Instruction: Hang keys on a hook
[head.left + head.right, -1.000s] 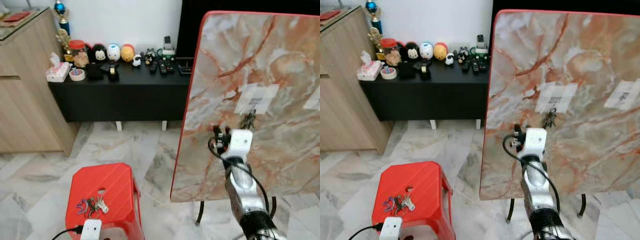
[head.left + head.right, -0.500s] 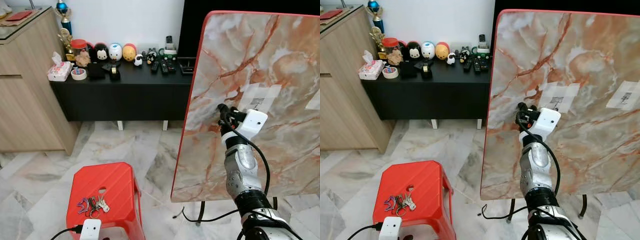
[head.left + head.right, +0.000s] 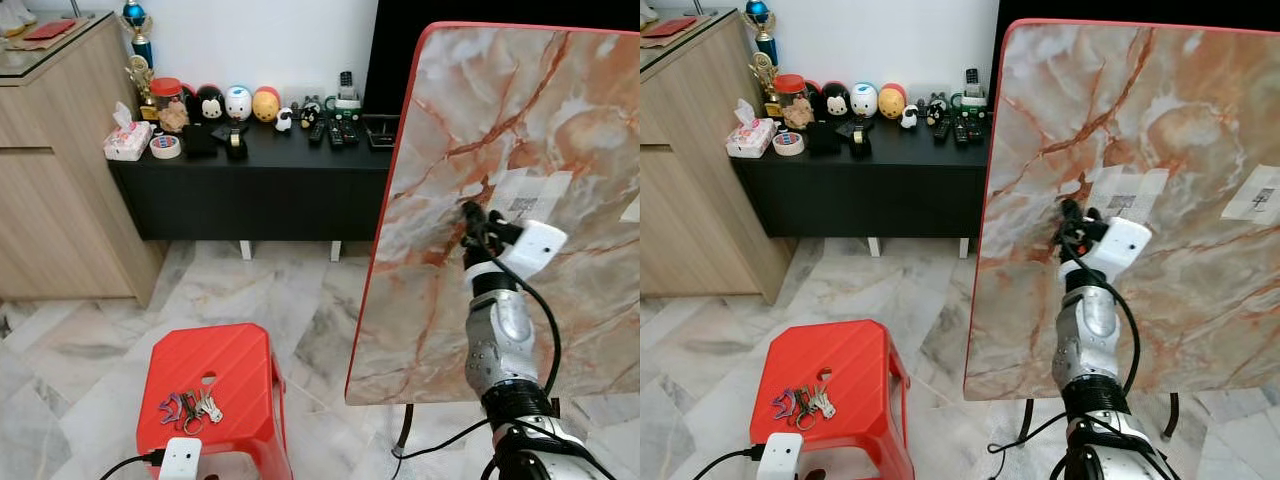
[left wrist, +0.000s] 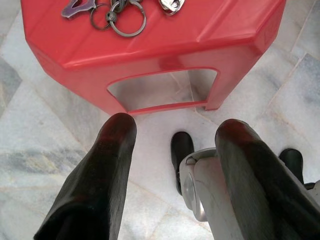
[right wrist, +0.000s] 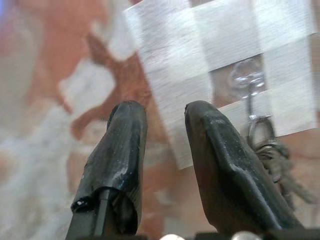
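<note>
1. The right gripper (image 5: pixel 162 165) is raised against the upright marble-patterned board with red edging (image 3: pixel 1040 300). Its two black fingers (image 5: pixel 125 165) are held slightly apart with nothing between them.
2. Just beside the fingertips, a small clear hook (image 5: pixel 245 75) is fixed to the board under crossed strips of white tape (image 5: pixel 200 45), presumably to hold it on the smooth face.
3. A dark bunch of keys on a metal ring (image 5: pixel 272 155) hangs from that hook, close to one finger but not gripped. This bunch is judged to be hung already.
4. The silver right arm (image 3: pixel 1085 335) reaches upward in front of the board; a black cable (image 3: pixel 1130 340) loops along it.
5. The left gripper (image 4: pixel 172 140) hangs low over the marble floor tiles (image 4: pixel 45 135), its fingers wide apart and empty, pointed past a red plastic stool (image 3: pixel 215 370).
6. A second bunch of keys with coloured tags (image 3: pixel 190 408) lies on the stool's top, well apart from the board. It is judged to be the next load, placed at a height easy to pick from.
7. A second taped patch (image 3: pixel 1260 195) is seen on the board; whether it carries a hook cannot be told.
</note>
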Robot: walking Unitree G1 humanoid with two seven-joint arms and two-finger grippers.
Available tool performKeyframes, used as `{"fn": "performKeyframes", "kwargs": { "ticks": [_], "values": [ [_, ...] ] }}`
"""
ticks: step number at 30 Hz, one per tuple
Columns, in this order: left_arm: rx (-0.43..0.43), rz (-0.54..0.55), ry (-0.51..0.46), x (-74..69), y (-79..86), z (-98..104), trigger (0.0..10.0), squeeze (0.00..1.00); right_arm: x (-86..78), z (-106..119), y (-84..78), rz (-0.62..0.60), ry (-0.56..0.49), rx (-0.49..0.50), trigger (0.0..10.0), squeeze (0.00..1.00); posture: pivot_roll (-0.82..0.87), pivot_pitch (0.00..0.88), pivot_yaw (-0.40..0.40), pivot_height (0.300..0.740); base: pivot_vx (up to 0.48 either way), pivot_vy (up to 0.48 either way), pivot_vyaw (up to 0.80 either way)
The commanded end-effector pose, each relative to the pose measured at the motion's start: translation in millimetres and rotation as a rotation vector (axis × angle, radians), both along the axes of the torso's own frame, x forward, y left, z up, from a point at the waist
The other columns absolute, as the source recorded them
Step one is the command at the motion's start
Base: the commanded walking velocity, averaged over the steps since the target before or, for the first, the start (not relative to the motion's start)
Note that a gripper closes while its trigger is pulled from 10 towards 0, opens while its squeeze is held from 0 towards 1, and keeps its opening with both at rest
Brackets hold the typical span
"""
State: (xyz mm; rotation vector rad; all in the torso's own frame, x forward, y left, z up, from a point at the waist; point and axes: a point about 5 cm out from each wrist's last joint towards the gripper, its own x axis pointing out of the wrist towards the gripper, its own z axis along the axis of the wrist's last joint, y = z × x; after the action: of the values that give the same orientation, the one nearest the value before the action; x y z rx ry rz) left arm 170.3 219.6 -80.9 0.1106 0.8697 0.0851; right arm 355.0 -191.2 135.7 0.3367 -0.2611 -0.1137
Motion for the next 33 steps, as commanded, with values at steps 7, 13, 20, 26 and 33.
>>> {"fn": "performKeyframes", "kwargs": {
  "ticks": [7, 13, 20, 26, 33],
  "values": [
    [0.007, -0.006, 0.029, -7.2, 0.4, -3, 10.0, 0.0, 2.8, 8, -2.4, -0.008, -0.035, 0.01, 10.0, 0.0, 0.01, 0.0, -0.051, 0.74, 0.0, 0.0, 0.0],
    [0.008, -0.006, 0.03, -7.1, 0.2, -3, 10.0, 0.0, 3.4, 3, -4.1, -0.003, -0.012, 0.005, 10.0, 0.0, 0.01, 0.0, -0.05, 0.74, 0.0, 0.0, 0.0],
    [0.009, -0.007, 0.029, -6.6, 0.5, -3, 10.0, 0.0, 5.1, 4, -5.7, -0.001, -0.016, 0.021, 10.0, 0.0, 0.01, 0.0, -0.049, 0.74, 0.0, 0.0, 0.0],
    [0.011, -0.01, 0.028, -6.2, 0.7, -3, 10.0, 0.0, 6.8, 3, -6.4, 0.006, -0.004, 0.041, 10.0, 0.0, 0.02, 0.0, -0.048, 0.74, 0.0, 0.0, 0.0],
    [0.013, -0.011, 0.028, -5.9, 0.7, -3, 10.0, 0.0, 6.7, 0, -8.7, 0.006, 0.005, 0.048, 10.0, 0.0, 0.02, 0.0, -0.045, 0.74, 0.0, 0.0, 0.0]
  ]
}}
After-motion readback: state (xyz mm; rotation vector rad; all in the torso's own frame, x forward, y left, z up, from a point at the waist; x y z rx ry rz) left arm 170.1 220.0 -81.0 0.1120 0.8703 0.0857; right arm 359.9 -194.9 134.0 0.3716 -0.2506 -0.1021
